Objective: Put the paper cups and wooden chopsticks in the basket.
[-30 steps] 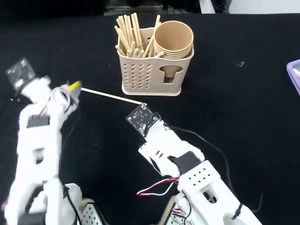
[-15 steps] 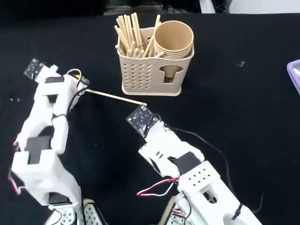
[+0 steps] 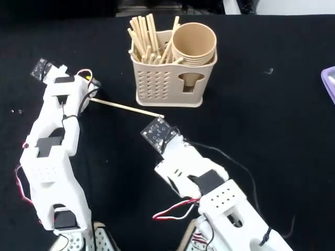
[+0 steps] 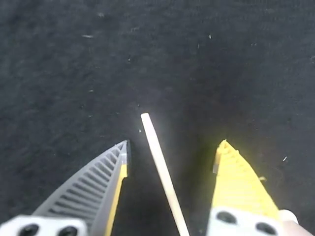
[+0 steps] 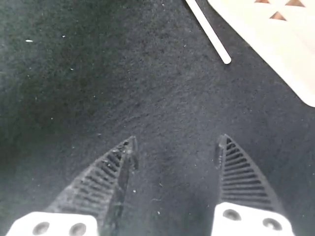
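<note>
We see the black tabletop (image 3: 277, 141) lying open across its right half, with a purple object (image 3: 329, 83) only at the right edge. The basket (image 3: 170, 83) stands upright toward the far edge, which runs just behind it. Nothing stands between the two arms, and bare cloth stretches in front of the basket.

In the basket, the stacked paper cups (image 3: 194, 43) fill the right compartment. A bundle of wooden chopsticks (image 3: 145, 37) stands on end in the left one, leaning at mixed angles.

One loose chopstick (image 3: 125, 108) lies flat on the tabletop in front of the basket. It slants from the left arm's end toward the basket's near front, and its far tip stops just beside the right arm's wrist.

In the left wrist view, the left hand (image 4: 173, 143) is spread, one grey finger and one yellow, hanging low over the cloth. The chopstick's end lies between them, nearer the grey finger, and we see neither finger touching it.

The right hand (image 5: 177, 139) is spread too, with bare cloth between its fingers. The chopstick's other end lies ahead of it, close to the basket's base.
</note>
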